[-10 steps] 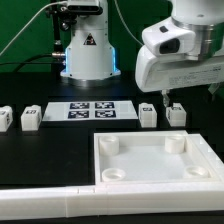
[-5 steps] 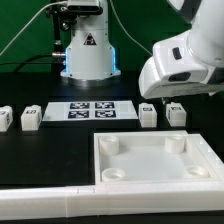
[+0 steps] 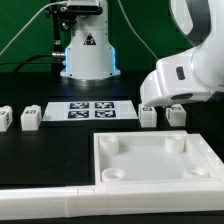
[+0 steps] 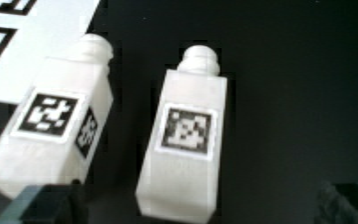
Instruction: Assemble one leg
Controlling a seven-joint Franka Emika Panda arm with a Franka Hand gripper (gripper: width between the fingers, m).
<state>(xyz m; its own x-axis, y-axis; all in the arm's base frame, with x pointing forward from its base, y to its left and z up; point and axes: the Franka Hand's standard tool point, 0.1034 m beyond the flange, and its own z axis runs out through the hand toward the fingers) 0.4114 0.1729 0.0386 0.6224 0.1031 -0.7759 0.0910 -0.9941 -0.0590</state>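
Four small white legs with square tags stand on the black table. Two are at the exterior view's left [image 3: 3, 118] [image 3: 30, 117]. Two are at the right [image 3: 148, 115] [image 3: 176, 113], just below my arm [image 3: 188, 72]. In the wrist view these two show side by side, one beside the marker board [image 4: 60, 110], the other [image 4: 194, 130] in line with my gripper [image 4: 194, 205]. The gripper is open and empty. Its dark fingertips [image 4: 43, 205] stand to either side of that leg's near end, above it and not touching. The large white panel [image 3: 155, 175] lies in front.
The marker board [image 3: 90, 110] lies between the two pairs of legs; its corner shows in the wrist view [image 4: 7, 40]. A long white rail [image 3: 50, 203] lies along the front edge. The robot base [image 3: 88, 50] with cables stands behind.
The arm has come down and tilted over the two right-hand legs, now covering more of the exterior view's right. The legs, panel and rail have not moved.
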